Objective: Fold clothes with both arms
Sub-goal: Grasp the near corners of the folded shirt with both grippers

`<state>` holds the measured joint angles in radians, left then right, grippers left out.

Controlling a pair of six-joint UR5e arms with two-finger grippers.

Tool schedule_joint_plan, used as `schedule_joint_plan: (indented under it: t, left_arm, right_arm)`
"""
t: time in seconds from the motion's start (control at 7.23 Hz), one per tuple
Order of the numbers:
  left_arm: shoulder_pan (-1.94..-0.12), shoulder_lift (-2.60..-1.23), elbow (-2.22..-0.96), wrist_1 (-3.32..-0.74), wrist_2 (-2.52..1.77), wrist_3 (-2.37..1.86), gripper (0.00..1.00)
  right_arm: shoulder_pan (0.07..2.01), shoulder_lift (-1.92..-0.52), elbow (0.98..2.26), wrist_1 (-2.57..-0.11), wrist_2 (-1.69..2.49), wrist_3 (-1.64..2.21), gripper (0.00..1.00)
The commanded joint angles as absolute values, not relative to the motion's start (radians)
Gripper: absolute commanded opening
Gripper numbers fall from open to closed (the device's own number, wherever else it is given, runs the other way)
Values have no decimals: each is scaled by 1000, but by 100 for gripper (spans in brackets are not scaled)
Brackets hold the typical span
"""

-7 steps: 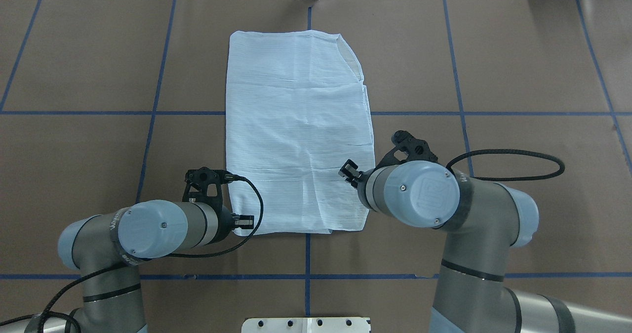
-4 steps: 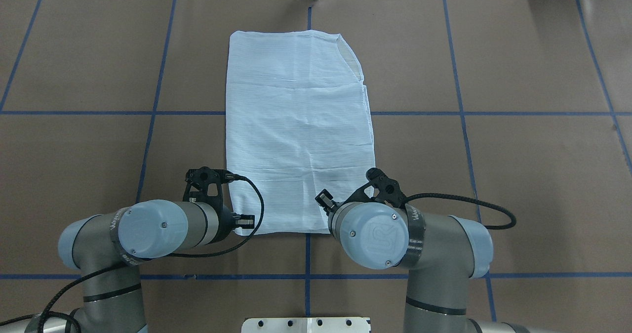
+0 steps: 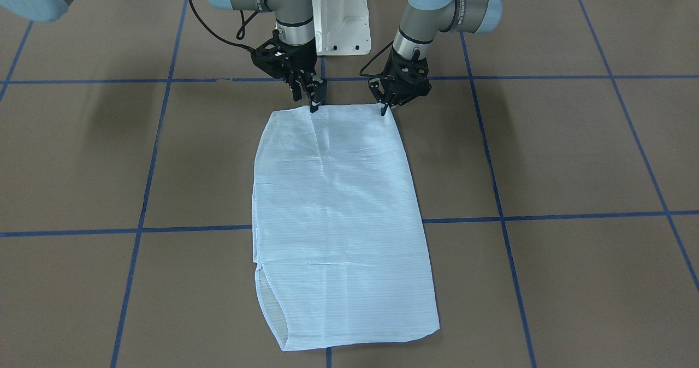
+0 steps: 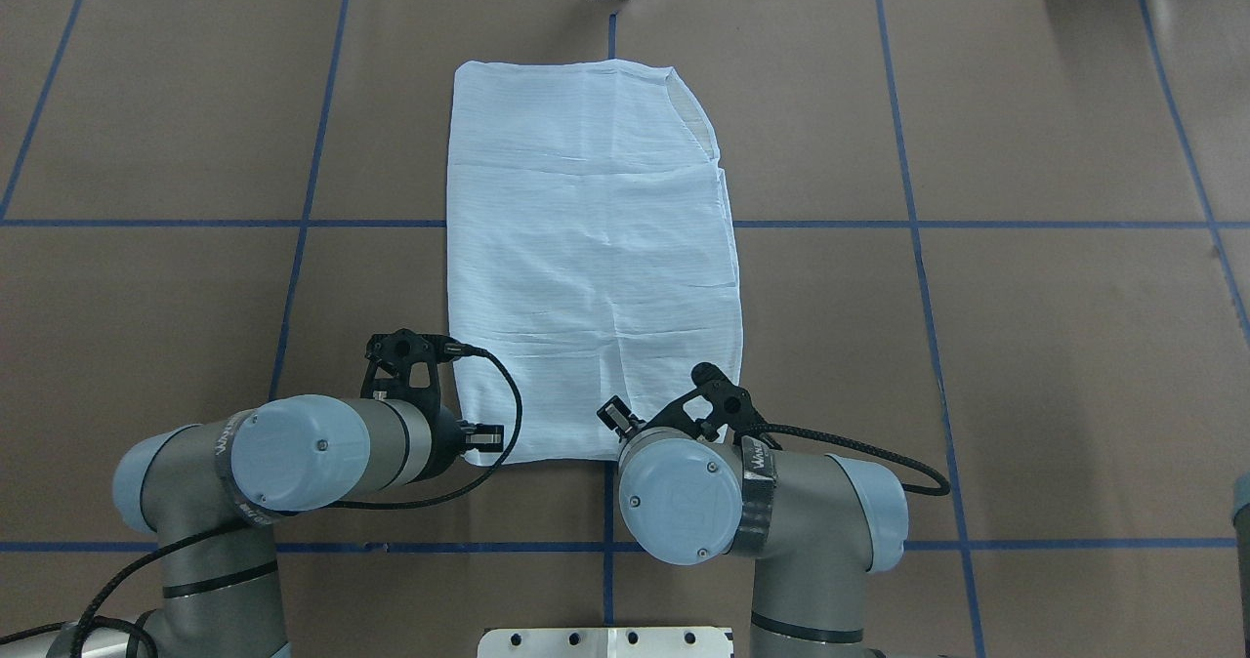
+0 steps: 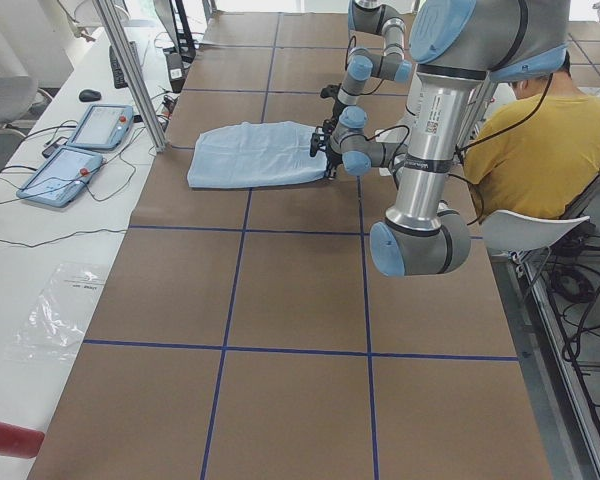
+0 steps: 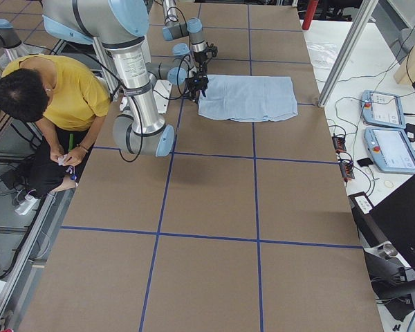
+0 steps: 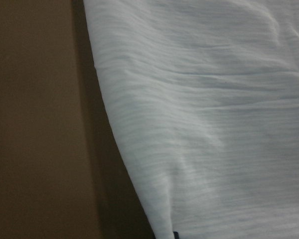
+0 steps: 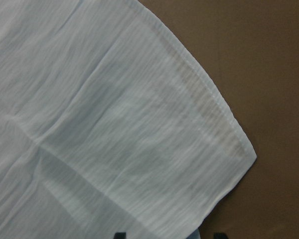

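Overhead, the folded shirt (image 4: 586, 248) lies flat on the brown table (image 4: 1025, 365), long axis 12 to 6 o'clock. Both grippers sit at its 6 o'clock hem: right gripper (image 3: 312, 105) fingers apparently apart, left gripper (image 3: 385, 108) fingers hidden — cannot tell

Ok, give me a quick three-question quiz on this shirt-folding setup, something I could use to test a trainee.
1. True or false: the shirt is lifted clear of the table.
2. Multiple choice: where are the left gripper and the right gripper? A) at the shirt's edge nearest the robot; B) at its far edge; C) one at each long side.
3. Short answer: in the right wrist view, do the right gripper's fingertips show apart or together?
Key: 1 false, it lies flat on the table. 2 A. 3 apart.
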<state>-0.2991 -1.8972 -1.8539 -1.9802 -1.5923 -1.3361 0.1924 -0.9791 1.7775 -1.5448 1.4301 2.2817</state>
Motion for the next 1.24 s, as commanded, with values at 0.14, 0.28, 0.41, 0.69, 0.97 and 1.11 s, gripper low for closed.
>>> schedule_joint_plan:
  t: [0.14,0.28,0.41,0.69,0.97,1.11]
  left_arm:
    - [-299,-1898,-1855,-1980,-1592,-1336,0]
    - [-299,-1898,-1858,-1980,-1592,-1336,0]
    - [-301,-1896,-1864,-1980,-1592,-1336,0]
    - [-302,-1896,-1868,-1979,-1592,-1335,0]
    - [-302,-1894,-1868,-1980,-1592,-1335,0]
    - [-302,-1894,-1868,-1980,-1592,-1335,0]
  right_arm:
    - [190,-959,1735,-1545,1414,2295,67]
    - [190,-948,1717,-1545,1414,2295,67]
    - [190,-948,1717,-1545,1414,2293,67]
    - [190,-948,1710,-1546,1414,2293,67]
    - [190,-950,1710,-1546,1414,2283,17]
    - [190,-948,1712,-1545,1405,2295,0]
